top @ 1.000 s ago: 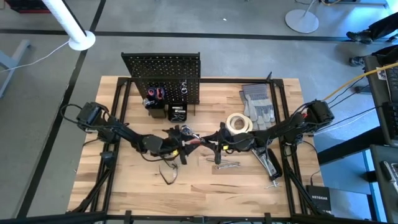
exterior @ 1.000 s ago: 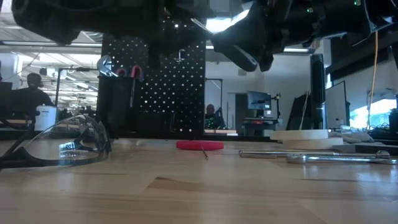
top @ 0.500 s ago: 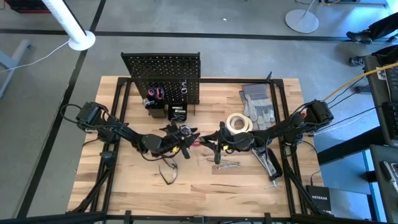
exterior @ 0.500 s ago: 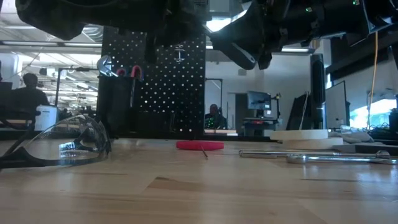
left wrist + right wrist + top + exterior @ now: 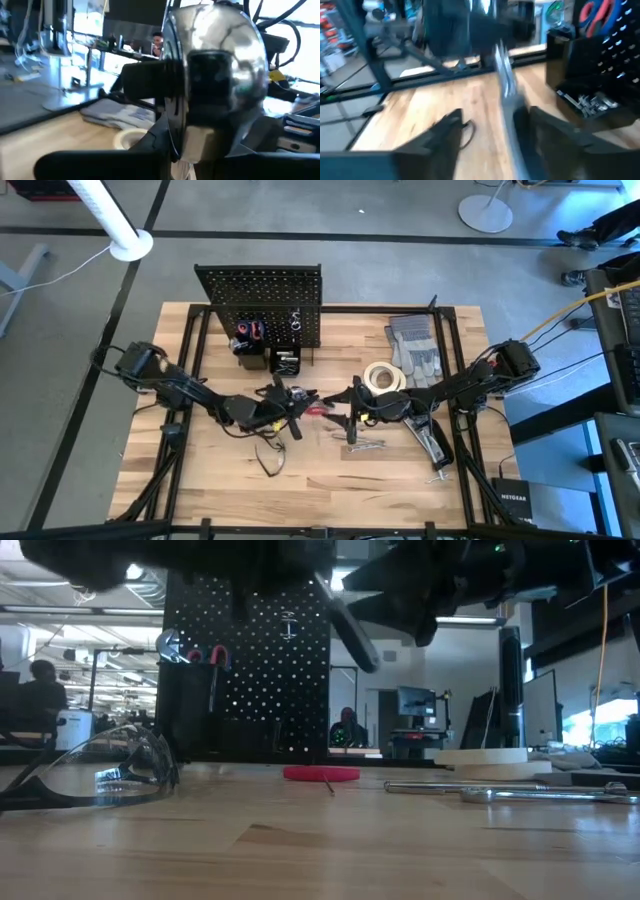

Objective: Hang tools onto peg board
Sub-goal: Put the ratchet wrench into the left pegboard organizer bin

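Both grippers meet above the middle of the light wooden table (image 5: 220, 480): our left gripper (image 5: 285, 402) and our right gripper (image 5: 350, 412) face each other, just apart, over a small red-handled tool (image 5: 318, 409) lying on the wood. Our left gripper is clamped on a shiny silver metal tool (image 5: 215, 75) that fills its wrist view. Our right gripper's fingers are parted; a slim silver bar (image 5: 504, 80) stands between them in its wrist view.

Behind them, at the table's far edge, stands the upright black perforated peg board (image 5: 262, 295), with red-handled pliers (image 5: 246, 332) already in one of its small black bins. The white tape roll (image 5: 383, 377), the clear black-framed safety glasses (image 5: 95, 772) and a long silver bar tool (image 5: 500, 790) wait on the table.

To do this step well, we judge that we should keep the left grip firm, lift clear of the right arm, and line the tool up squarely with a hook on the board.

Compared with a second ago, our left arm has drawn slightly back, and the silver tool now angles lower in front of the board.
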Controlling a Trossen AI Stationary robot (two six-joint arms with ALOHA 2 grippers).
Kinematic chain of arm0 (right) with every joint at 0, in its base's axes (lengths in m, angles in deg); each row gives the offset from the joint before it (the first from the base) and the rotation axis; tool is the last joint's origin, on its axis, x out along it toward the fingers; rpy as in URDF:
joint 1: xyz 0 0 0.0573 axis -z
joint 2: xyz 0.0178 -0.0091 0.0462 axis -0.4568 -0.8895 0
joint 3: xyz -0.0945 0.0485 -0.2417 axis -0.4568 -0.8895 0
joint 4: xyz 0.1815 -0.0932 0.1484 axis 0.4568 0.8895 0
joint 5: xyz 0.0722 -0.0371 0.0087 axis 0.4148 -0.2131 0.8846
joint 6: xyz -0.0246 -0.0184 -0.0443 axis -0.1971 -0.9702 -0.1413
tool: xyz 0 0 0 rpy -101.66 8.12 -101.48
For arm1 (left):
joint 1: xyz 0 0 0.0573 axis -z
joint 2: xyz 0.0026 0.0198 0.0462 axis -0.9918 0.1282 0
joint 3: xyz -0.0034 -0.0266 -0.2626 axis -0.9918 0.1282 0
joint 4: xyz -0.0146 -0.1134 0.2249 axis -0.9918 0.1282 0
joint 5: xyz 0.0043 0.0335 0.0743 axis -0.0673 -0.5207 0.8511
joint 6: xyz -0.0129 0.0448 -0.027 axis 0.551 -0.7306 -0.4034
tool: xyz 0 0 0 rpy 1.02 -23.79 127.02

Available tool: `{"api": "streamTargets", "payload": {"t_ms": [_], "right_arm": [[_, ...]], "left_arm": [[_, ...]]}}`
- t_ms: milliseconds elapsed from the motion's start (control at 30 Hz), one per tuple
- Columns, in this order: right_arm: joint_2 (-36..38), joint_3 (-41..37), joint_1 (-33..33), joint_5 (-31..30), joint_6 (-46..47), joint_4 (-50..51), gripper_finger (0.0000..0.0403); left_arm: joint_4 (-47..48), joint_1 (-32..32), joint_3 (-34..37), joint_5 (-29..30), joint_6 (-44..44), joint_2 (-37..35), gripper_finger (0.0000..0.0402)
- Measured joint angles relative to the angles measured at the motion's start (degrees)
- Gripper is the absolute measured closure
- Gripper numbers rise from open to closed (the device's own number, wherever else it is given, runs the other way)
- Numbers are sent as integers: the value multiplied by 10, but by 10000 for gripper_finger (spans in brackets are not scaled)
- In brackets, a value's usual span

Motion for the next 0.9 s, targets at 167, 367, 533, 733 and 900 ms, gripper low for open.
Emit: {"api": "streamTargets", "payload": {"t_ms": [167, 367, 533, 733, 900], "right_arm": [[69, 0, 0, 20, 37, 117, 95], [94, 0, 0, 14, 65, 206, 64], [83, -1, 0, -11, 70, 218, 69], [79, -1, 0, -26, 70, 215, 78], [78, -1, 0, -27, 70, 215, 79]], "left_arm": [[141, 37, -2, 83, -71, -120, 370], [347, 88, -2, 271, -116, -278, 370], [492, 83, -2, 370, -107, -344, 370], [604, 30, -1, 384, -36, -348, 370], [657, -15, -1, 381, -11, -349, 370]]}}
